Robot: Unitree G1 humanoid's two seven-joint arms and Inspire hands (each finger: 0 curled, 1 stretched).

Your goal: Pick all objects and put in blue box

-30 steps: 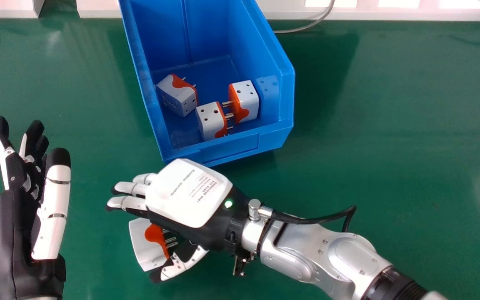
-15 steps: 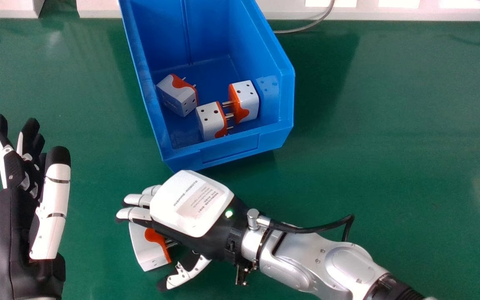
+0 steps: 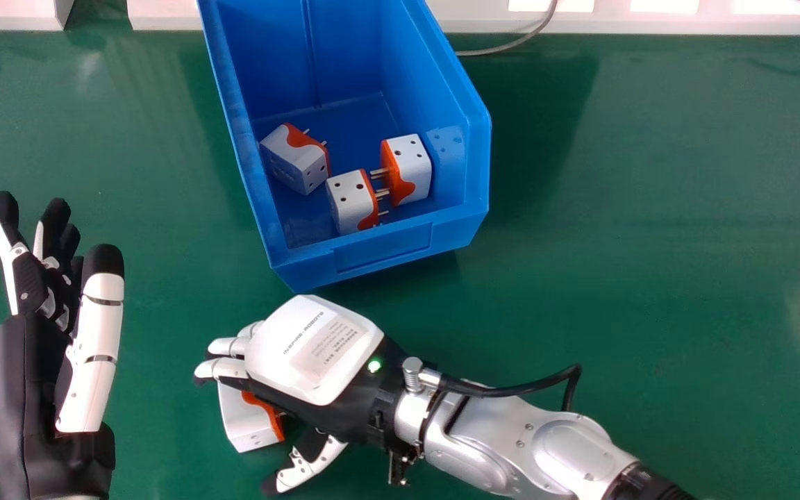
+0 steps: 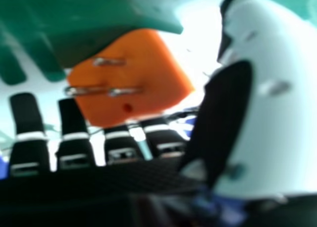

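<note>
Three boxy white-and-orange plug adapters (image 3: 353, 201) lie inside the deep, open-topped blue plastic box (image 3: 382, 251); a fourth, the white plug adapter with an orange pin face (image 3: 244, 422), is on the green table (image 3: 615, 292), partly under the black and white right hand (image 3: 313, 351). I judge this loose one to be light and stiff, a hard shell that shouldn't crush but may slip under smooth fingertips. The best hold looks to be across its broad white sides, fingers on one and thumb on the opposite one, leaving the three metal pins (image 4: 126, 91) unloaded, since a push on them could twist the body round.

The right hand's fingers (image 3: 223, 368) are extended, reaching over the adapter's far side, and its thumb (image 3: 310, 465) stands apart, so nothing is clamped; whether the fingers touch the shell I can't tell. The black and white left hand (image 3: 25, 389) is at the view's left, its fingers upright and loosely spread.

Compared with the first frame, the right hand sits farther from the box and covers more of the orange face, and its thumb has swung away from the adapter's edge. The loose adapter lies about where it did, and the three in the box haven't moved.
</note>
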